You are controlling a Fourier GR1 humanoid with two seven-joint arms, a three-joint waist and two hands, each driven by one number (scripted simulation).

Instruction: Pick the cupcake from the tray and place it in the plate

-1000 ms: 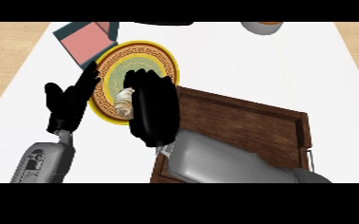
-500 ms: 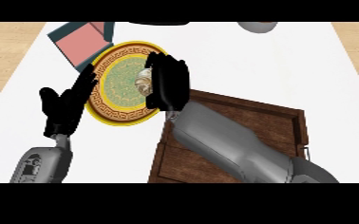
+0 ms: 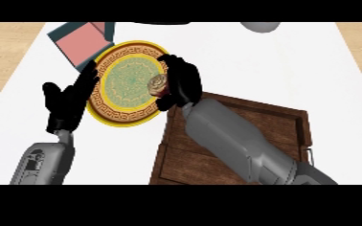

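The cupcake [image 3: 158,83], brown with a pale swirled top, is over the right side of the round plate [image 3: 120,88], which has a yellow rim, a brown patterned band and a green centre. My right hand [image 3: 182,79] curls round the cupcake from the right, and whether it touches the plate is hidden. The dark wooden tray [image 3: 276,119] lies below and right of the plate, partly under my right forearm. My left hand [image 3: 67,100] rests open at the plate's left edge, fingers up.
A pink square item with a dark blue-grey border [image 3: 83,42] lies beyond the plate's upper left. A grey rounded object [image 3: 260,26] sits at the far edge. Tan surface [image 3: 17,43] shows past the white counter's left and right sides.
My right hand has carried the cupcake from near the plate's centre to above the plate's right side. The left hand has stayed beside the plate.
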